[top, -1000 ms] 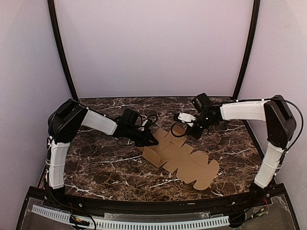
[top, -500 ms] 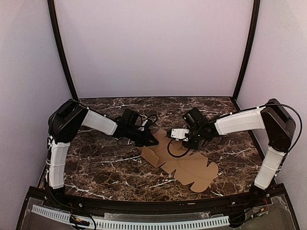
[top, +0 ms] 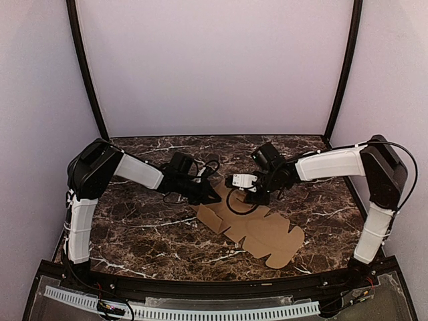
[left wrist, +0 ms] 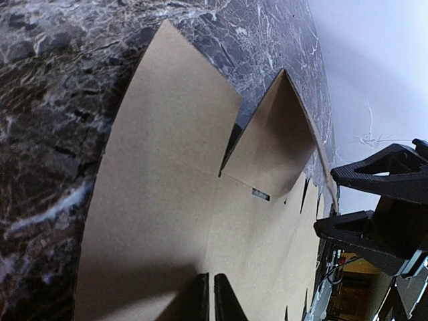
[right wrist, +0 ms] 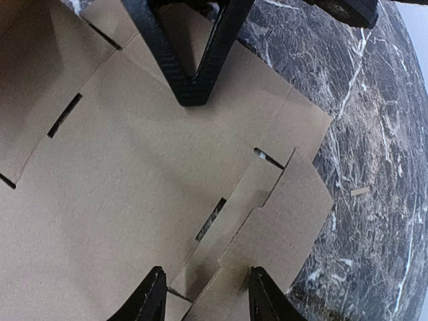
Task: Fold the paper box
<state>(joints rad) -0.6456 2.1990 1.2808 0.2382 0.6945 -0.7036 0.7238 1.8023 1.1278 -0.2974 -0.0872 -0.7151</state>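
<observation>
The paper box (top: 264, 231) is a flat brown die-cut sheet lying on the marble table, with one flap (left wrist: 274, 140) standing up at its far end. My left gripper (top: 215, 196) is shut, and its joined tips (left wrist: 209, 277) press down on the sheet's left part; they hold nothing. From the right wrist it shows as a black V (right wrist: 192, 97) resting on the cardboard (right wrist: 134, 187). My right gripper (top: 249, 197) hovers open just over the sheet, its fingers (right wrist: 206, 277) straddling a stepped tab (right wrist: 287, 214). Its two fingers (left wrist: 364, 200) also appear in the left wrist view.
The dark marble table (top: 147, 227) is bounded by lilac walls and two black frame posts (top: 85, 73). A black cable loop (top: 234, 202) hangs under the right wrist. A tiny cardboard scrap (right wrist: 360, 191) lies on the table beyond the sheet's edge.
My right arm has swung left and come down over the sheet, and its jaws have gone from shut to open. The sheet's far end lies no flatter. The left gripper has stayed put.
</observation>
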